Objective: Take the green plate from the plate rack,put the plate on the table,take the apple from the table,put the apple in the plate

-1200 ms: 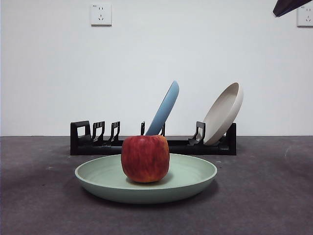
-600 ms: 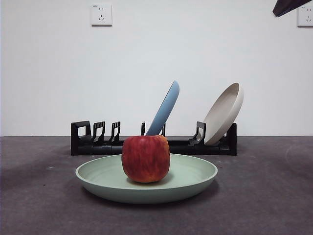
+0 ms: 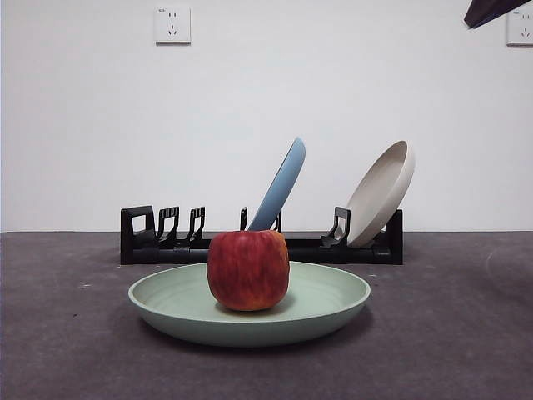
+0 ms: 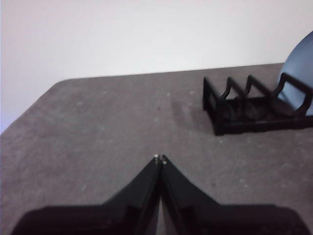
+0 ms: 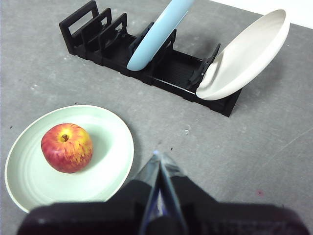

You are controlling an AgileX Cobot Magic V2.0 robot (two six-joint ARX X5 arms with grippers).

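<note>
Apple: blocky red apple with yellow-orange streaks [image 3: 248, 270] sits upright inside the wide, shallow, pale mint green matte plate [image 3: 333, 300], a little off the plate's middle, with bare plate floor all round it; seen from the right tool it lies ahead and well off to one side.
Green plate: flat on the rough dark grey tabletop [image 3: 450, 333], its raised rim clear of the rack, a strip of bare tabletop between the two.
Plate rack: long low black slotted rack [image 3: 158, 237] stands beyond the plate from the right tool; a pale blue plate [image 3: 281, 185] leans in a middle slot and a beige plate [image 3: 381, 193] leans at one end, overhanging that end of the rack. The slots at the other end stand free.
Right tool: the right tool [image 5: 157, 155] hangs above bare tabletop just beside the green plate's rim, jaws pressed together, gripping nothing.
Left tool: the left tool [image 4: 159, 157] has its jaw tips meeting, nothing between them, over open tabletop; the rack's free end lies ahead of it, well apart, and the tabletop's edge shows beyond.
</note>
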